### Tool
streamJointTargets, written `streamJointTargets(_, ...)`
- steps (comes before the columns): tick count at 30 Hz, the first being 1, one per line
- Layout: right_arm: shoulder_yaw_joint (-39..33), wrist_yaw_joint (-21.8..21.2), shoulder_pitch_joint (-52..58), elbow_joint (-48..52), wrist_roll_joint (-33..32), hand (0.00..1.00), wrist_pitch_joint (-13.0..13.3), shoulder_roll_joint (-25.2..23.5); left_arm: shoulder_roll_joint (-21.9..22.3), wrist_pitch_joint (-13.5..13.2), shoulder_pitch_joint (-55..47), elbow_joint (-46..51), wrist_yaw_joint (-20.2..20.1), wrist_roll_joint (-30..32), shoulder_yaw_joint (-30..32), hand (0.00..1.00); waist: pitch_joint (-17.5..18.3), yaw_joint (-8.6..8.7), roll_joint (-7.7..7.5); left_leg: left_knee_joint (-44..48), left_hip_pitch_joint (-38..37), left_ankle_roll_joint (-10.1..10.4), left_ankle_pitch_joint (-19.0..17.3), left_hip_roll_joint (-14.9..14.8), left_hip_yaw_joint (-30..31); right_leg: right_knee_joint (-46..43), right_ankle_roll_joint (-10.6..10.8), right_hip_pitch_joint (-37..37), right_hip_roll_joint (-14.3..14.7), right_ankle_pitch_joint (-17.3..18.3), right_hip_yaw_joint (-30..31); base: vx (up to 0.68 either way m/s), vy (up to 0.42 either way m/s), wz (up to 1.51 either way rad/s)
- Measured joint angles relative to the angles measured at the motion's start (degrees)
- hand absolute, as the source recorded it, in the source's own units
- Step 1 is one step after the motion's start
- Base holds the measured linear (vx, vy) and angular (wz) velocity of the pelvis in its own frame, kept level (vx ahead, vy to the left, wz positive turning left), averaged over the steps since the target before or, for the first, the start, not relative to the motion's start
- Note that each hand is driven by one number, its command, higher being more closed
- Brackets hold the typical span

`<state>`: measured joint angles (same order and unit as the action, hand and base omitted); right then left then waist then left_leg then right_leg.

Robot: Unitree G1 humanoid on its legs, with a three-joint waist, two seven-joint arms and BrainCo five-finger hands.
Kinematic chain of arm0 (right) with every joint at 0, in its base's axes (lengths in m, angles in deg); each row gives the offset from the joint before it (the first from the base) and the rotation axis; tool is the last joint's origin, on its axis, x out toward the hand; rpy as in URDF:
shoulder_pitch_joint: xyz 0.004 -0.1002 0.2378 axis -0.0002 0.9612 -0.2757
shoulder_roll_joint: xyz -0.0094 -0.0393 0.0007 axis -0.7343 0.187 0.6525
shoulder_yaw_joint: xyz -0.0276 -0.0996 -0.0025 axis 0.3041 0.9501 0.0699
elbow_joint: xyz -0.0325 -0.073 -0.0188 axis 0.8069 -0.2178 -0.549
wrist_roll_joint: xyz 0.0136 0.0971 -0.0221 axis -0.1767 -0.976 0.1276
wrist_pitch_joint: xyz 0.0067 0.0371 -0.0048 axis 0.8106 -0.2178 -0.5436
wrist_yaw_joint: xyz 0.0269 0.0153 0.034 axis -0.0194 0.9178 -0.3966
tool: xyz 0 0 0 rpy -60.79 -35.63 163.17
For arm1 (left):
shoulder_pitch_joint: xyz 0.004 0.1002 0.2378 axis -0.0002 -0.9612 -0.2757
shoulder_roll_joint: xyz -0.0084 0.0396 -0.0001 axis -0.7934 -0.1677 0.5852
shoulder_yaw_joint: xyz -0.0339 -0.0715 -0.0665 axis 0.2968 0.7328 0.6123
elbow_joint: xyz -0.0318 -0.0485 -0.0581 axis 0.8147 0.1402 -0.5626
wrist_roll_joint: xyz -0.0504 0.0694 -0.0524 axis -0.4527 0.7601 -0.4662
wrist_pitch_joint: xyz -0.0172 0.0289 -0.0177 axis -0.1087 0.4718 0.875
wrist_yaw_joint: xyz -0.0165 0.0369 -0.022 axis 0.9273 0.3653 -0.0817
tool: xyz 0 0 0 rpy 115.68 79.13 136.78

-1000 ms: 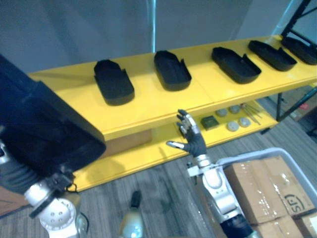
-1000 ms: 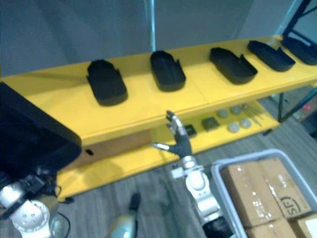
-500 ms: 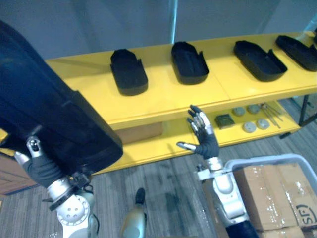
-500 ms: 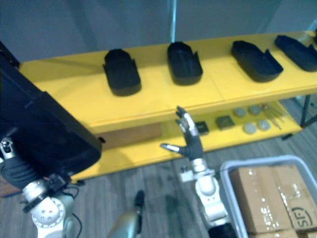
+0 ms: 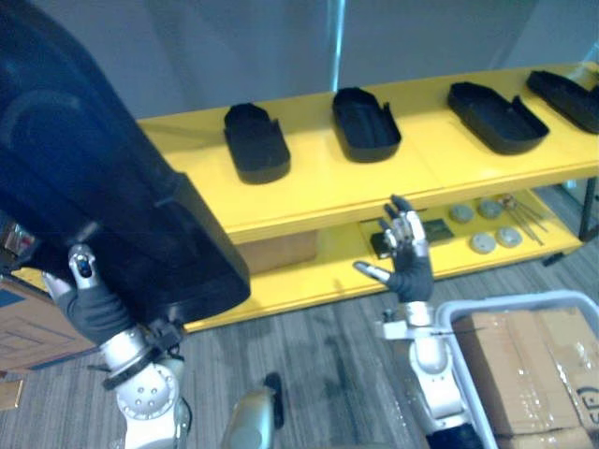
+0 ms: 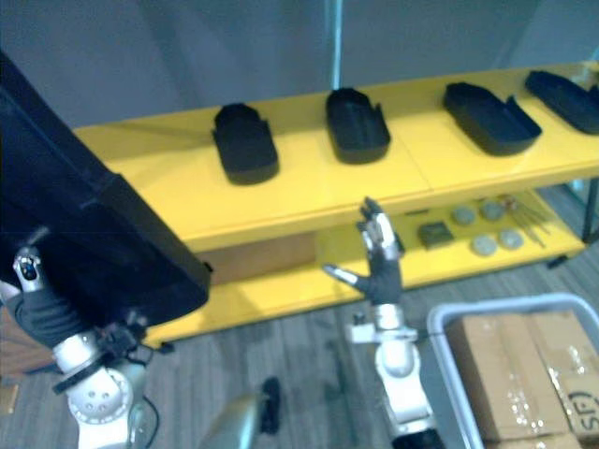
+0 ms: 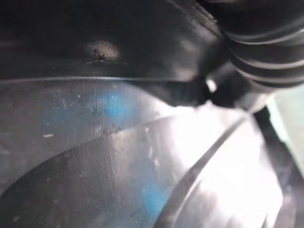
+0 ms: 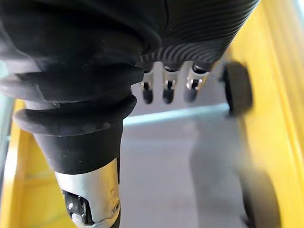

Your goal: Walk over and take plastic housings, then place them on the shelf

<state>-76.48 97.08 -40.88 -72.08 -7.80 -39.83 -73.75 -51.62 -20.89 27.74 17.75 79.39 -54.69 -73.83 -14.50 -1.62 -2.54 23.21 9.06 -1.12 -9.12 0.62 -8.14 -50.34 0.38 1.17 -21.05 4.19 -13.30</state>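
The black housing is held up at the left hand, whose fingers are hidden so I cannot tell their grip, the right hand is empty with fingers spread, and next the housing likely needs lowering onto the shelf at its bare left end.

A plain grey-blue wall closes off the far side of the room, broken by one thin, bright vertical strip that rises from behind the shelf. The long yellow shelf stands against this wall and runs across the view, with a lower tier beneath its top board. A brown box sits between the two tiers. At the right end a dark metal leg slants down to the floor. The floor is grey with a fine streaked grain. On it at the lower right stands a pale-rimmed crate holding taped cardboard boxes.
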Motion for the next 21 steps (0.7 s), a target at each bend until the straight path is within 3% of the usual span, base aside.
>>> streamJointTargets(1, -0.89, 0.17, -0.09, 0.1, 0.32, 0.0, 0.56, -0.17, -0.76, -0.09, 0.27, 0.03, 0.0, 0.0, 0.53, 1.0, -0.06, 0.05, 0.46, -1.31, -0.96, -0.2, 0.09, -0.17, 0.18, -1.81, 0.22, -1.42, 0.16, 0.27, 0.98, 0.18, 0.149, 0.07)
streamJointTargets(2, -2.29, 0.24, -0.57, 0.92, 0.98, 0.0, 1.0, -0.14, -1.62, -0.17, 0.8, 0.09, 0.05, -0.15, 1.46, 1.0, 0.24, 0.21, 0.64, -3.25, -2.56, -0.73, 0.48, -0.52, 0.92, -2.44, 0.85, -3.4, 0.8, 3.65, 1.1, 0.17, 0.129, 0.06)
streamJointTargets(4, -4.01, -0.12, -1.48, 3.43, 1.78, 0.0, 1.83, 0.02, -2.07, -0.06, 1.56, 0.08, 0.11, -1.75, 2.42, 1.0, 0.6, 0.22, 1.39, -5.43, -4.21, 0.04, 1.02, -1.82, 1.33, 7.0, 2.73, -4.36, 4.2, 7.77, 1.22, 0.19, 0.108, 0.1)
streamJointTargets(5, -5.91, -0.68, -2.51, 6.9, 2.71, 0.0, 2.57, 0.64, -2.49, 0.91, 2.96, -0.14, 0.55, -2.87, 2.51, 1.0, 1.42, 0.43, 1.18, -6.74, -4.52, 0.18, 1.07, -2.04, 1.93, 20.78, 4.09, -5.12, 7.46, 8.23, 4.71, 0.19, 0.04, 0.16)
streamJointTargets(9, -8.35, -3.09, -3.57, 9.32, 2.05, 0.0, 2.84, 3.8, -3.6, 2.54, 5.79, -3.21, 1.3, -3.28, 0.67, 1.0, 2.82, 1.2, 0.47, -6.81, -5.2, 1.11, 0.51, -1.36, 5.54, 30.25, 7.9, -4.92, 9.74, 5.78, 8.66, 0.23, -0.09, 0.55)
streamJointTargets(12, -8.29, -7.51, -5.72, 9.51, -2.1, 0.0, 2.68, 5.56, -2.53, 3.7, 4.84, -3.49, 2.17, -3.21, 0.66, 1.0, 5.17, 0.82, -1.64, -5.37, -4.73, 3.68, -1.07, -1.14, 8.66, 39.06, 7.43, -0.93, 10.76, 0.33, 5.12, 0.21, -0.251, 0.57)
streamJointTargets(13, -8.19, -8.94, -6.07, 10.14, -3.87, 0.0, 2.29, 6.87, -0.09, 4.02, 3.14, -3.18, 2.11, -3.29, 0.25, 1.0, 6.32, 0.76, 0.27, -4.73, -3.24, 4.53, -1.54, -2.86, 9.24, 41.82, 6.65, 0.5, 12.59, -0.38, 3.13, 0.19, -0.28, 0.66)
streamJointTargets(14, -8.23, -9.43, -6.09, 10.62, -4.73, 0.0, 2.16, 7.5, 1.04, 4.01, 2.33, -3.16, 1.91, -3.29, 0.08, 1.0, 6.81, 0.76, 1.12, -4.74, -2.82, 4.93, -1.81, -3.72, 9.18, 43.17, 6.18, 1.18, 13.3, -0.72, 2.12, 0.22, -0.257, 0.51)
streamJointTargets(16, -8.19, -12.29, -5.99, 11.0, -8.21, 0.0, 1.45, 8.33, 3.42, 4.0, 0.53, -3.04, 0.48, -3.24, -0.37, 1.0, 8.06, 0.57, 3.44, -6.29, -3.12, 5.35, -1.13, -6.88, 3.77, 46.26, 5.61, 4.1, 14.35, -1.1, -1.6, 0.2, -0.207, 0.64)
streamJointTargets(19, -6.68, -15.27, -6.72, 11.13, -10.18, 0.0, 0.99, 8.71, 3.51, 3.18, 0.74, -1.85, -2.62, -3.27, -1.23, 1.0, 9.14, 0.27, 4.72, -12.02, -5.35, 5.79, 2.53, -6.65, 0.61, 46.56, 5.6, 5.29, 13.56, -1.09, -4.51, 0.13, -0.053, 0.57)
streamJointTargets(21, -3.81, -17.74, -7.21, 11.48, -10.31, 0.0, 0.32, 8.38, 3.39, 2.87, 1.55, -0.72, -3.7, -3.24, -1.59, 1.0, 9.15, 0.09, 4.49, -16.17, -7.33, 5.56, 4.81, -5.53, 1.44, 46.72, 5.6, 6.15, 12.83, -1.09, -5.91, 0.1, 0.006, 0.31)
